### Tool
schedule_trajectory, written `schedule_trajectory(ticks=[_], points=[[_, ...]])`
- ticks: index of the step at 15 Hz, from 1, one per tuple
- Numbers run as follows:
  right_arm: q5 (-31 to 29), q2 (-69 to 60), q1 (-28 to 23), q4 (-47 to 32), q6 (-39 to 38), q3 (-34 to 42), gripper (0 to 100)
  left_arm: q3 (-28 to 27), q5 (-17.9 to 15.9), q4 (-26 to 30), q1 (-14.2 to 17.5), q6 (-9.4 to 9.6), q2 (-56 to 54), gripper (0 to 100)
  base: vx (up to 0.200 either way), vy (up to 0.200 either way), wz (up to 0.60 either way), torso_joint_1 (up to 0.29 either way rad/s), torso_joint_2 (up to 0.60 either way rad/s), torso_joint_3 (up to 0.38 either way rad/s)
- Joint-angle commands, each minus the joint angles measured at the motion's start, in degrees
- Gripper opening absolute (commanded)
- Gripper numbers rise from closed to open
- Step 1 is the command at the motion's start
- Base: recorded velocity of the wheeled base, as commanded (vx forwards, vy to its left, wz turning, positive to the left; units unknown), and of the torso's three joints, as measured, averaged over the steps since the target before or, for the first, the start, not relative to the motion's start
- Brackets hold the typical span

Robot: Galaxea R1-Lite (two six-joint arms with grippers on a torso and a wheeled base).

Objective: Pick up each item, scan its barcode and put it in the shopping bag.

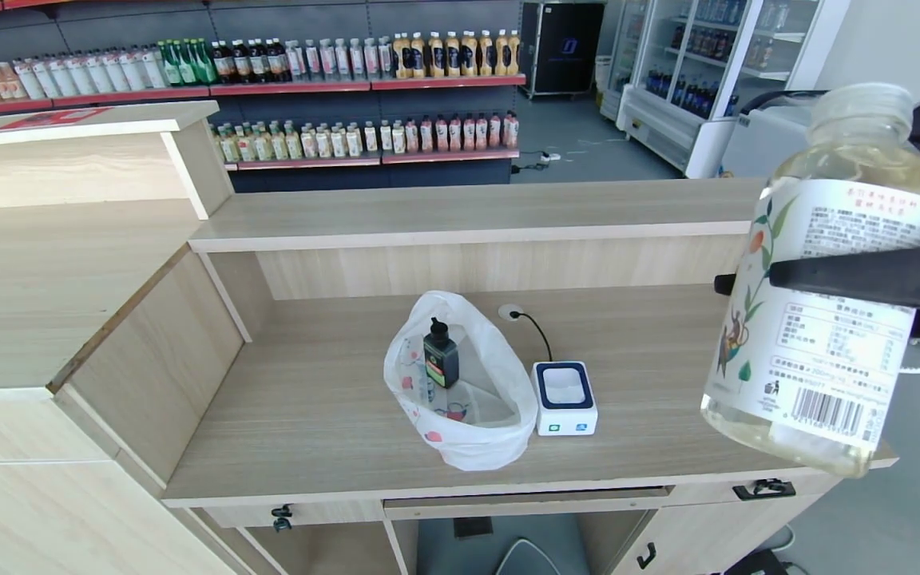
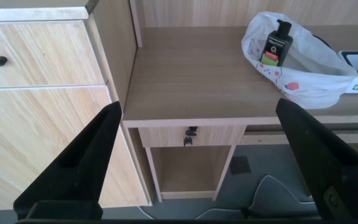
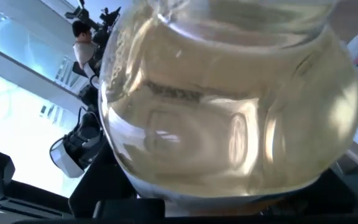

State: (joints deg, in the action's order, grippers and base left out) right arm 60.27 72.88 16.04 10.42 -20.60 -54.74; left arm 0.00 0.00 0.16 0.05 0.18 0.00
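My right gripper (image 1: 867, 279) is shut on a clear bottle of pale yellow drink (image 1: 823, 287), held high at the right, close to the head camera, with its barcode label facing out. The bottle's shoulder and neck loom in the right wrist view. On the counter, a white shopping bag (image 1: 460, 391) stands open with a small dark bottle (image 1: 441, 354) upright inside. A white barcode scanner (image 1: 564, 396) sits just right of the bag. My left gripper (image 2: 197, 162) hangs open, raised in front of the left part of the counter, well away from the bag (image 2: 303, 59).
The wooden counter (image 1: 308, 415) has a raised back ledge (image 1: 468, 212) and a tall side panel on the left. The scanner's black cable (image 1: 538, 331) runs to a hole in the top. Drawers (image 2: 188, 134) sit beneath the front edge. Shelves of bottles stand behind.
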Motion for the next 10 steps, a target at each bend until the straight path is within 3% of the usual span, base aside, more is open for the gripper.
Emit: schedule_trajectory(ticks=[1, 7, 10], points=[[0.02, -1.42, 2.24, 0.04, 0.83, 1.65, 0, 0.00, 0.00, 0.02, 0.04, -0.01, 0.09, 100, 0.000, 0.000, 0.00, 0.000, 0.00, 0.000], [-2.53, -1.16, 9.71, 0.12, 0.91, 1.47, 0, 0.00, 0.00, -0.07, 0.04, -0.01, 0.09, 100, 0.000, 0.000, 0.00, 0.000, 0.00, 0.000], [-2.70, -0.63, 9.88, 0.04, 0.91, 1.74, 0, 0.00, 0.00, 0.02, 0.04, -0.01, 0.09, 100, 0.000, 0.000, 0.00, 0.000, 0.00, 0.000]])
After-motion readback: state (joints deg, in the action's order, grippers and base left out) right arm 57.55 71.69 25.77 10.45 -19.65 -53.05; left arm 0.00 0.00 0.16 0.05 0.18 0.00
